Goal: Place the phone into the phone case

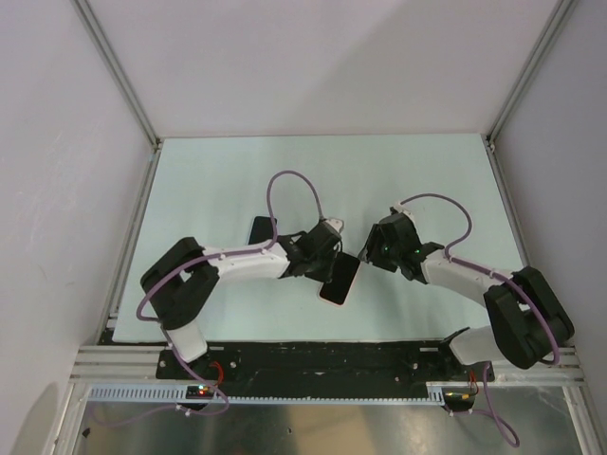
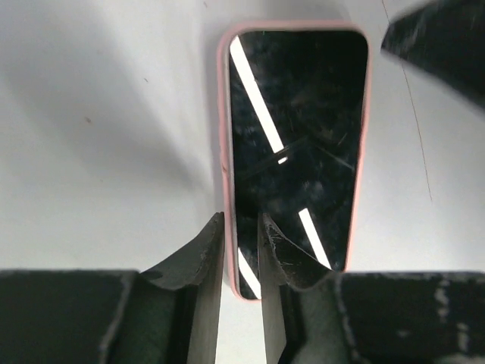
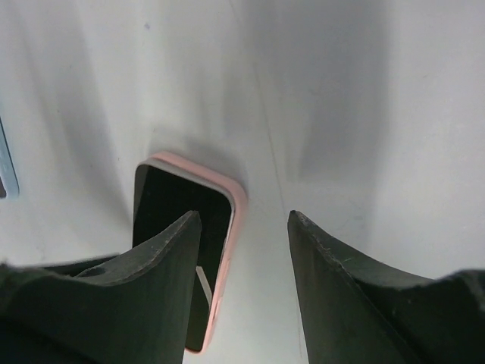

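Two wrist views and the overhead one agree: the phone (image 2: 295,152) lies flat on the bench (image 1: 427,180), glossy black screen up, inside the phone case (image 2: 223,136). You see the salmon-pink rim running along every edge of the screen that shows. From above, the cased phone sits near the middle of the bench toward its near edge, turned a little off square. Your left hand (image 2: 241,227) has its fingers a narrow gap apart, straddling one long side of the case near a corner. Pink rim and a thin strip of screen show in that gap. You cannot tell whether the pads actually touch the case. Your right hand (image 3: 244,220) stands well open and holds nothing, with an edge of the cased phone and bare bench showing between its fingers. One of its fingers hangs over a corner of the phone, and the other is clear beside the case. Black slab (image 1: 260,230) lies flat farther back, partly hidden by your left arm (image 1: 237,261) and apart from the case.
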Motion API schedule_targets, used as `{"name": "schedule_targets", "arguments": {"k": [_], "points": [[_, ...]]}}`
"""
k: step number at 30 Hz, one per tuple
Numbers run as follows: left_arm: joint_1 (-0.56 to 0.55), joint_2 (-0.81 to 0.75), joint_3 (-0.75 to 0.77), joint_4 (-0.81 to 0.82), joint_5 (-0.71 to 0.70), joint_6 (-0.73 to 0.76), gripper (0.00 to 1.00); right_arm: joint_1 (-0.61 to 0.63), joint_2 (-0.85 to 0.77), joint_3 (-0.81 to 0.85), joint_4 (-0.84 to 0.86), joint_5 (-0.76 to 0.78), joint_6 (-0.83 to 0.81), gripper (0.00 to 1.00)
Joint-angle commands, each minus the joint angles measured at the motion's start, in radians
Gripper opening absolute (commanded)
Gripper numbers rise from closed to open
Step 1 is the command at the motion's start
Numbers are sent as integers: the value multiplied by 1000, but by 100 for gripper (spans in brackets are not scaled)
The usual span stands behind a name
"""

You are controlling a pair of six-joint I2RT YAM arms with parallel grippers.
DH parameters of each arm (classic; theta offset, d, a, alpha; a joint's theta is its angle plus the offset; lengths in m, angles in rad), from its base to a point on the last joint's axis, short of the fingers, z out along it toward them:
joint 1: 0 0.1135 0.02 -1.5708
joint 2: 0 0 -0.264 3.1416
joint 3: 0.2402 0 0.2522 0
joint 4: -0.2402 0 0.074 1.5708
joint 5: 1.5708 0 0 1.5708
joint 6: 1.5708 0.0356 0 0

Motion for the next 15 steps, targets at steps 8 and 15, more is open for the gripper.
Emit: {"name": "schedule_targets", "arguments": {"k": [8, 15], "points": [[102, 86, 130, -2, 89, 99, 26, 72, 84, 23, 38, 5, 18, 52], [109, 145, 192, -1, 98, 113, 22, 70, 102, 25, 53, 11, 23, 49]]}}
